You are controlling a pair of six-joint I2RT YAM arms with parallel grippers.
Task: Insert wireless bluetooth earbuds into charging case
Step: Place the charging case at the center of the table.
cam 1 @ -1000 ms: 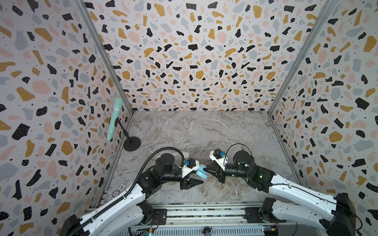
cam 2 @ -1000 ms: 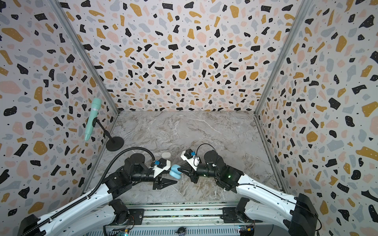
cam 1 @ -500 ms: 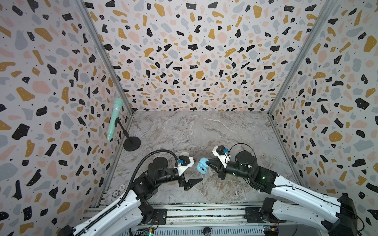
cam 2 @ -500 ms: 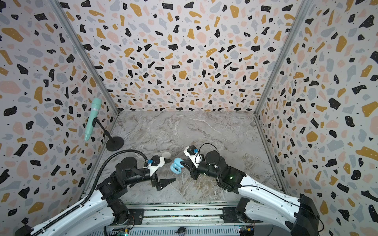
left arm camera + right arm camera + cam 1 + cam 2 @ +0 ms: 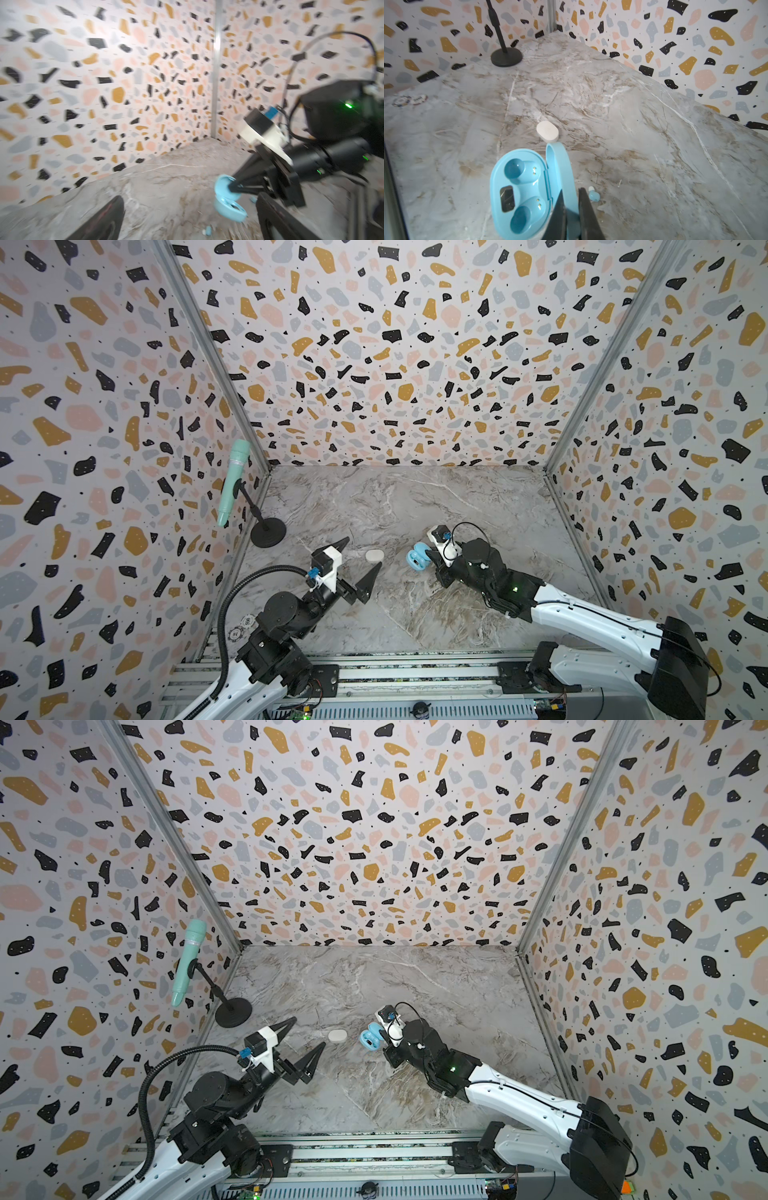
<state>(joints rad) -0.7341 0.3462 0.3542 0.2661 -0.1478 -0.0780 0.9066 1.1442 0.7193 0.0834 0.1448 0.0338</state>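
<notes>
The light blue charging case (image 5: pixel 521 187) is open, with both wells empty. My right gripper (image 5: pixel 571 190) is shut on its raised lid (image 5: pixel 560 162). Both top views show the case (image 5: pixel 417 558) (image 5: pixel 370 1038) at the right gripper's (image 5: pixel 428 558) tip, right of the table's middle. One light blue earbud (image 5: pixel 593 196) lies on the table beside the right fingers. The left wrist view shows an earbud (image 5: pixel 207 230) on the marble below the tilted case (image 5: pixel 228 207). My left gripper (image 5: pixel 363 553) (image 5: pixel 190 196) is open and holds nothing, left of the case.
A closed white case (image 5: pixel 374 555) (image 5: pixel 547 131) lies on the marble table between the two grippers. A mint microphone (image 5: pixel 232 485) on a black stand (image 5: pixel 268 533) is at the left wall. Two poker chips (image 5: pixel 243 624) lie at the front left. Patterned walls enclose three sides.
My left gripper let go of the blue case, opened wide and drew back to the left. The right gripper kept hold of the lid and carried the case toward the back.
</notes>
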